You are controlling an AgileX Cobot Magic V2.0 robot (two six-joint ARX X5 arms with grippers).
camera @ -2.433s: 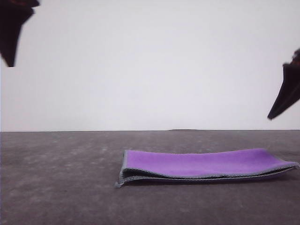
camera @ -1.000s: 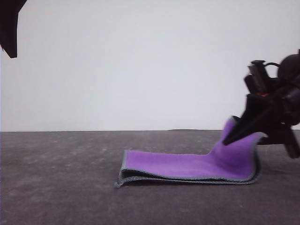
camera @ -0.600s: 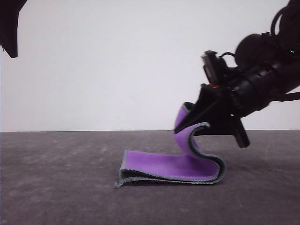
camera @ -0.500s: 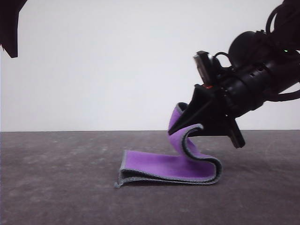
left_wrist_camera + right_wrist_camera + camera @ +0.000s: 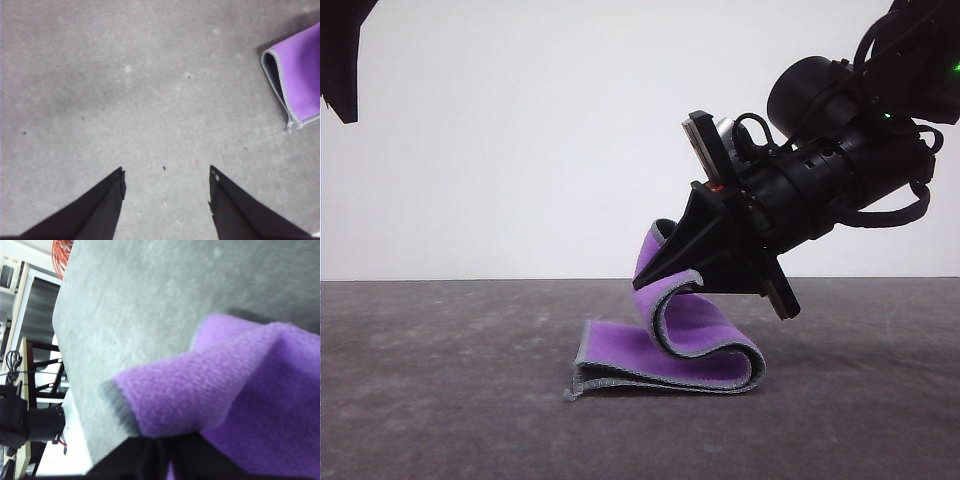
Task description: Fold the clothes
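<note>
Cloth [image 5: 665, 345] halfway folded on the tabletop [image 5: 440, 400].
Right fingers [image 5: 672, 268] pinch its lifted end; lay it toward nine o'clock, edges matching. Left fingers [image 5: 165, 200] wait spread.

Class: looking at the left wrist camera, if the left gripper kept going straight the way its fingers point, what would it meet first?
Most likely bare table; the left gripper is open and aimed there, with the cloth off to one side.
</note>
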